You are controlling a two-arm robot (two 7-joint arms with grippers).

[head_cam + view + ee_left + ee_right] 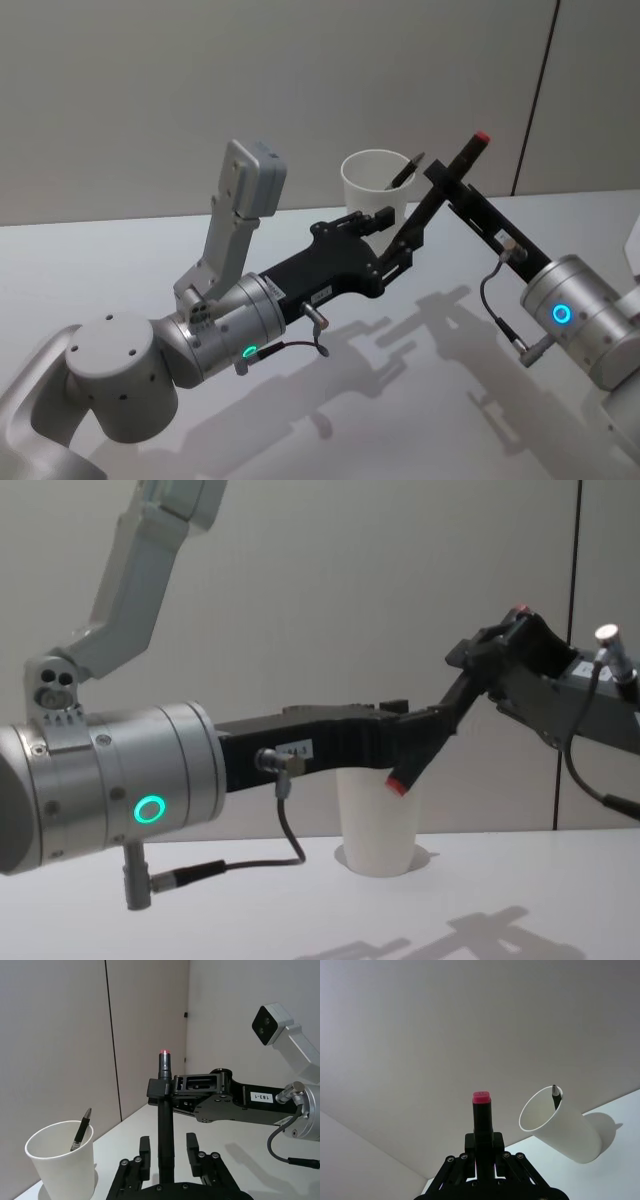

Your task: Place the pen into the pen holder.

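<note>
Partly hidden pen [430, 735] between both grippers.

White paper pen holder [373, 186] on a pale grey-white table [420, 400]. Black marker pen [440, 195] with red ends (one red tip low near the cup in the chest view). Dark pen [81, 1130] with a silver tip inside the cup. Black left gripper [388, 238], black right gripper [447, 180]; silver wrists with green and blue ring lights.

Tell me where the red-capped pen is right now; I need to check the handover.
The red-capped pen is in the air, right of the paper cup, gripped by the right gripper, its lower part between the left gripper's open fingers.
</note>
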